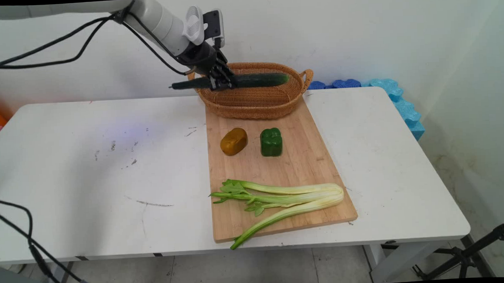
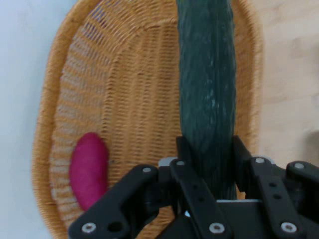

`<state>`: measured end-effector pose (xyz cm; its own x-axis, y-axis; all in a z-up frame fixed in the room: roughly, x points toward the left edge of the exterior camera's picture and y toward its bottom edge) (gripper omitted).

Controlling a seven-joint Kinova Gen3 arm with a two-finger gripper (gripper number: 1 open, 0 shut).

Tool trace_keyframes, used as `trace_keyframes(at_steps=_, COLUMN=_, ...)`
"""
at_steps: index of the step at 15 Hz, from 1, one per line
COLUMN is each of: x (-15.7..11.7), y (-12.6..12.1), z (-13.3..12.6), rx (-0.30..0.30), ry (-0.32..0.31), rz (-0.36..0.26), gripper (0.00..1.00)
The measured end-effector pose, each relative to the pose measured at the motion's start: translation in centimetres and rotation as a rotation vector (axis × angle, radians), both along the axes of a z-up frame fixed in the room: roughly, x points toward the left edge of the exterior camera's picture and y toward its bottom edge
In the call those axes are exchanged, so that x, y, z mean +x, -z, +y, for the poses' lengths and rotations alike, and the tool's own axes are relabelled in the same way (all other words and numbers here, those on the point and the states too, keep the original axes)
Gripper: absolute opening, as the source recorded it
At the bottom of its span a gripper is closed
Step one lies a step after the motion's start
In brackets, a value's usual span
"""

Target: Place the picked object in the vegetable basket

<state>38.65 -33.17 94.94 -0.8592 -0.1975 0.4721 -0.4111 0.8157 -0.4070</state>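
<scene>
Gripper [image 2: 209, 164] of mine pinches a long, dark green cucumber [image 1: 249, 80] near its middle, level above the woven wicker basket [image 1: 254, 103], so its length spans the oval rim. Inside lies a smooth magenta object [image 2: 88, 170], possibly a vegetable; the basket stands on the wooden cutting board [image 1: 304, 164].

A white tabletop [image 1: 108, 173] carries a wooden cutting board [image 1: 300, 173], with a woven basket [image 1: 254, 103] at the board's far end.

Woven wicker basket [image 1: 254, 101], matt wooden board [image 1: 304, 164], bumpy-skinned cucumber [image 2: 207, 74]
</scene>
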Motion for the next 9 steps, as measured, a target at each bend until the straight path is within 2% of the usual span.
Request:
trace_keyframes(at_steps=5, x=1.7, y=1.7, z=-3.4, rx=-0.012, ry=0.027, rz=-0.059, gripper=0.0)
trace_keyframes(at_steps=9, x=1.9, y=3.3, z=-5.0, rx=-0.006, ry=0.047, rz=-0.068, gripper=0.0)
